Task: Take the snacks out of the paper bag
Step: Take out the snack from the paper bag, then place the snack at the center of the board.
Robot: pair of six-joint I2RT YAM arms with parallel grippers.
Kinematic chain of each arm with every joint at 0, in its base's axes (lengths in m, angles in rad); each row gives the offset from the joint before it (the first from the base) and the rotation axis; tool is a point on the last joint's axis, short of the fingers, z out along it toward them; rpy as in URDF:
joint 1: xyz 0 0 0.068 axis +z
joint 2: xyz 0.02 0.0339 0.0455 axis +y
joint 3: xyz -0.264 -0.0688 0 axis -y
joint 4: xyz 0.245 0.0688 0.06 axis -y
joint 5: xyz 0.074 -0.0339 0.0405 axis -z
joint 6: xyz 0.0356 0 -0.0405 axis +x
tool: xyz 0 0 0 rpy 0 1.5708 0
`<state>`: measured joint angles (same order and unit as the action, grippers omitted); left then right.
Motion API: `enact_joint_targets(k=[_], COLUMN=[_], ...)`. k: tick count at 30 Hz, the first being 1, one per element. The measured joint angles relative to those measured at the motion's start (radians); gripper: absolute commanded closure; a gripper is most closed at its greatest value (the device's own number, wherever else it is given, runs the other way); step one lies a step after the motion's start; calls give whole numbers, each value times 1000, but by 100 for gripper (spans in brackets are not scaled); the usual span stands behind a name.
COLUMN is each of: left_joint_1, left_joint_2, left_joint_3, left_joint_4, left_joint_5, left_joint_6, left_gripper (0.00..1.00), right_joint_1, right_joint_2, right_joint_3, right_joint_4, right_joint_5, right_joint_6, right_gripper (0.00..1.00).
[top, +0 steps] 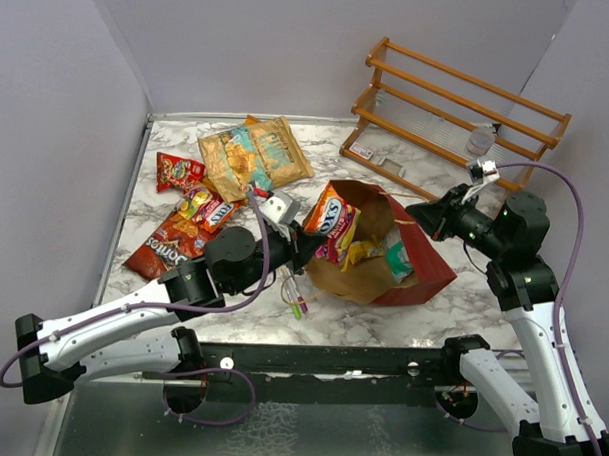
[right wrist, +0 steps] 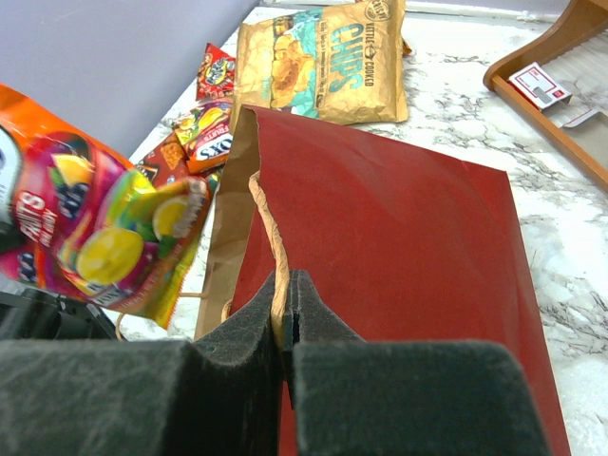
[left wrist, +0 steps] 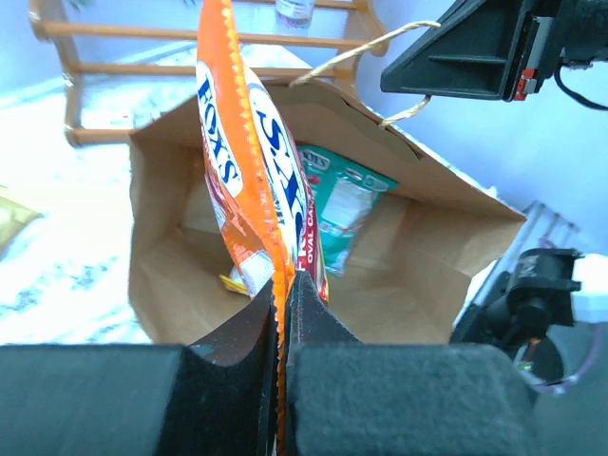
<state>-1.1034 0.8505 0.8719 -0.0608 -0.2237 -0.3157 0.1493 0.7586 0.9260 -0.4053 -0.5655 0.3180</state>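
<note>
The paper bag (top: pixel 430 275) lies on its side, mouth facing left, red outside and brown inside (left wrist: pixel 408 275). My left gripper (top: pixel 306 240) is shut on an orange Fox's packet (top: pixel 337 225) and holds it at the bag's mouth; in the left wrist view the packet (left wrist: pixel 237 142) stands up from the closed jaws (left wrist: pixel 282 285). A teal packet (left wrist: pixel 347 204) and a yellow one (top: pixel 365 252) lie inside the bag. My right gripper (top: pixel 421 214) is shut on the bag's string handle (right wrist: pixel 273 228) above the red wall (right wrist: pixel 399 237).
On the marble table, at left, lie a tan-and-teal chip bag (top: pixel 252 151), a small red packet (top: pixel 179 171), a second orange packet (top: pixel 211 211) and a red Doritos bag (top: pixel 169 246). Two marker pens (top: pixel 295 293) lie before the bag. A wooden rack (top: pixel 459 113) stands back right.
</note>
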Motion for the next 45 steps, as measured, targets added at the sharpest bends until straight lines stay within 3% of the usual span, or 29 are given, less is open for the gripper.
enact_joint_targets(k=[6,15,20,27,30,34,39,45], left_joint_1=[-1,-2,65,520,660,795,963,1056], left_joint_2=[-30,-26,-8,129,255,379,432,472], left_joint_3=[92,109,51,46,85,142,198,216], left_joint_4=[-117,-172,-103,-129,-157,-171,-157,-98], left_joint_5=[-79,-610,-782,-690,-658,-551,-305,-113], left_joint_6=[157,307,447,389,328,209,29,-160], left_gripper=[100,100,100,100,100,100,100,100], right_joint_1=[0,0,0,0,0,0,0,0], right_joint_2=[6,9,9,12,12,12,12,10], right_joint_3=[0,-5,-6,-8,-8,-8,-8,-8], right_joint_4=[0,0,0,0,0,0,0,0], right_joint_5=[0,0,1,0,1,1,1,1], right_joint_6=[0,0,-1,-1,-1,-1,-1,-1], right_gripper=[99,99,99,99,99,99,99,99])
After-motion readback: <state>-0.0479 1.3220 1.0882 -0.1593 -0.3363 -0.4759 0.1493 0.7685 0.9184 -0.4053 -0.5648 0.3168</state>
